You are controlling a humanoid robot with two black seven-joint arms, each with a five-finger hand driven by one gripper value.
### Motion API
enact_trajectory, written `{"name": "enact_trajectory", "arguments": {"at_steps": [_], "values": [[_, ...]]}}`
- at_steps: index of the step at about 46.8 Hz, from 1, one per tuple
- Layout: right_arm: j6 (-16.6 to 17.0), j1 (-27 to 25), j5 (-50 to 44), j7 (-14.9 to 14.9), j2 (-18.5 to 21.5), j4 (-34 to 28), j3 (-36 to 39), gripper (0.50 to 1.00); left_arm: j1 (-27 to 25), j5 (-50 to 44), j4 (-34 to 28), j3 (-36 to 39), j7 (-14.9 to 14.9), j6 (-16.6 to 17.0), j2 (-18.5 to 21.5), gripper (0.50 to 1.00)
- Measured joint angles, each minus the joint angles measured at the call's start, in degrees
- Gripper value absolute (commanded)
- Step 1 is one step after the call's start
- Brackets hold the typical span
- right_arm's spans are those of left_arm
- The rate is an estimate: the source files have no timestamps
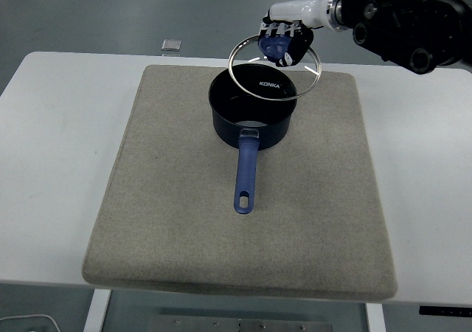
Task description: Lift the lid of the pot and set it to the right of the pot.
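Your right hand (284, 43) — fingers gripping the lid (274, 68) by its knob, clear above the pot (251, 114), slightly right.

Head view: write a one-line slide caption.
Right hand holds glass lid by its knob above the blue pot.

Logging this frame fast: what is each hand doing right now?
Left hand: not in view.
Right hand: closed on the knob of the glass lid, holding it above the pot.
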Motion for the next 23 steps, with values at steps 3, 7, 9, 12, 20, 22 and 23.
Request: {"name": "enact_trajectory", "arguments": {"at_steps": [3,7,9,12,20,22,23], "values": [[0.84,0.16,-0.07,0.02,-1.55,0.02,-0.06,0.5,0.0,0.0,0.0,0.0,0.0,0.0,0.0,1.0],[1.46,0.18,-0.3,0.18,-3.84,0.1,-0.58,0.5,-0.01,-0.01,0.0,0.0,0.0,0.0,0.0,1.0],[1.58,0.28,-0.39,0.4,-4.8,0.11,-1.66,0.5,0.01,0.0,0.0,0.0,0.0,0.0,0.0,1.0],[1.58,0.83,-0.43,0.66,-5.64,0.12,-3.1,0.5,-0.02,-0.01,0.0,0.0,0.0,-0.01,0.0,1.0],[1.37,1.03,-0.52,0.72,-8.21,1.17,-4.04,0.5,0.0,0.0,0.0,0.0,0.0,0.0,0.0,1.0],[1.23,0.94,-0.52,0.73,-8.65,1.57,-4.07,0.5,0.0,0.0,0.0,0.0,0.0,0.0,0.0,1.0],[1.17,0.81,-0.56,0.74,-8.83,1.75,-4.1,0.5,0.0,0.0,0.0,0.0,0.0,-0.01,0.0,1.0]]}}
